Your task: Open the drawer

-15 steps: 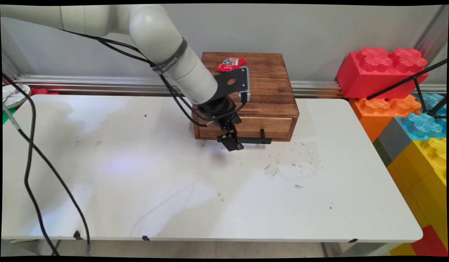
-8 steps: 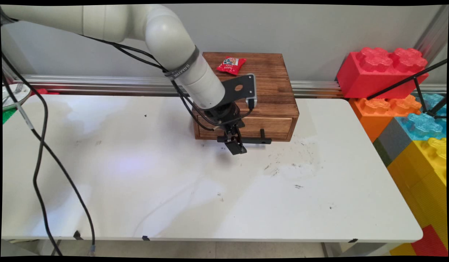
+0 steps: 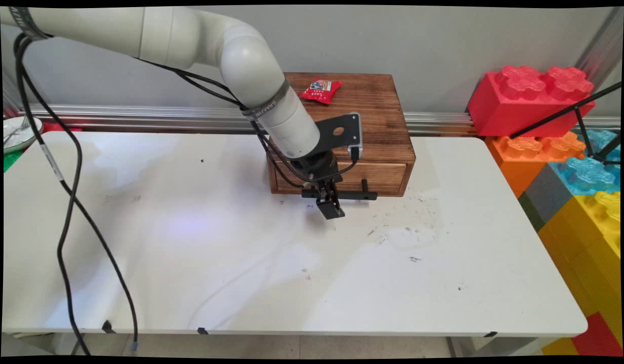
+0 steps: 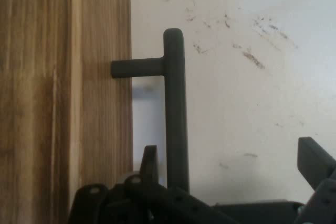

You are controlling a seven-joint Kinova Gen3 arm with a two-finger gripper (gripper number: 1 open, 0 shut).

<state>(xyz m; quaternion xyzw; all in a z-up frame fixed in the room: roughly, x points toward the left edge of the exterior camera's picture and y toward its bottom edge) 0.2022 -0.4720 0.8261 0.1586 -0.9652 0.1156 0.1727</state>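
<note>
Black in linkage and finger, hung low over the white worktop (image 3: 241,253) with the hand (image 3: 330,205) (image 4: 231,153) spread apart, clamped on nothing. Straddled the dark bar handle (image 4: 176,108) (image 3: 342,195). Kept one finger (image 4: 149,158) tucked into the gap between bar and wood, just beside the bar, and the other finger (image 4: 315,158) well out on the open side, over bare worktop. Met the bar with its long axis running level across the palm, crosswise to the reach and to the closing line of the fingers. Found, further along, the bar's short post (image 4: 136,68) joined to the shut drawer (image 3: 377,177) of the wooden box (image 4: 63,103) (image 3: 377,116). Saw, beyond that, a red packet (image 3: 320,90) on the box's top, well apart from the hand. Made out big toy bricks (image 3: 532,93) farthest off to one side.
</note>
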